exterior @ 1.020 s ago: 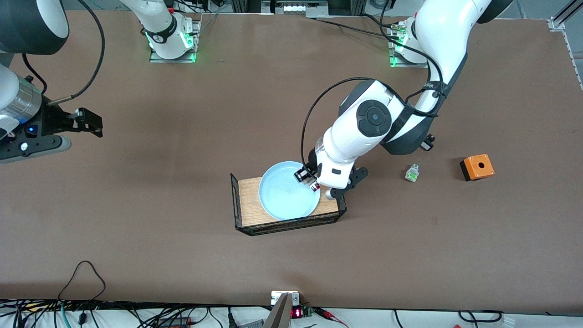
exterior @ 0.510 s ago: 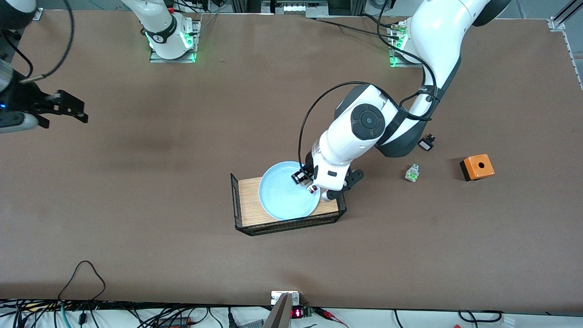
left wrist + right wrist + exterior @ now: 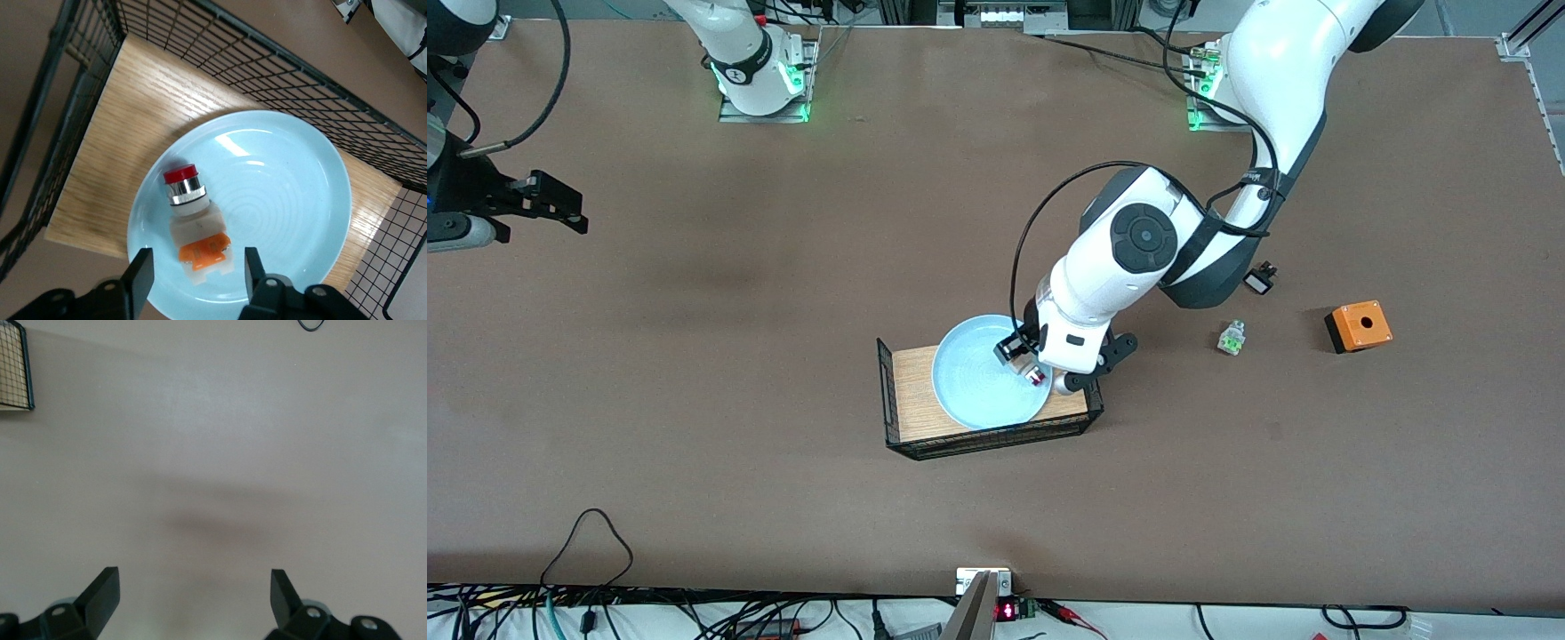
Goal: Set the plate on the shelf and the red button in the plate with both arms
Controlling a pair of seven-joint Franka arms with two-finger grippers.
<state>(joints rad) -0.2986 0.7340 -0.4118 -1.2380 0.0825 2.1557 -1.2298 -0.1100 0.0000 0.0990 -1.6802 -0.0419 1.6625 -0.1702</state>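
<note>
The pale light-blue plate (image 3: 978, 384) lies in a black wire basket (image 3: 889, 391) with a wooden floor. The red button (image 3: 1036, 377) lies on its side on the plate, near the rim toward the left arm's end. In the left wrist view the button (image 3: 193, 223) lies on the plate (image 3: 287, 193), its red cap pointing away from the gripper. My left gripper (image 3: 1024, 363) hangs just over the button, open (image 3: 195, 270), with a gap between each finger and the button. My right gripper (image 3: 559, 206) is open and empty (image 3: 193, 587) over bare table at the right arm's end.
A green-capped button (image 3: 1232, 339), an orange box with a hole (image 3: 1358, 325) and a small black part (image 3: 1259, 280) lie on the table toward the left arm's end. The basket's wire walls (image 3: 267, 60) stand around the plate.
The red button has come down onto the plate and the left gripper no longer grips it. The right gripper has drawn back toward the right arm's end of the table.
</note>
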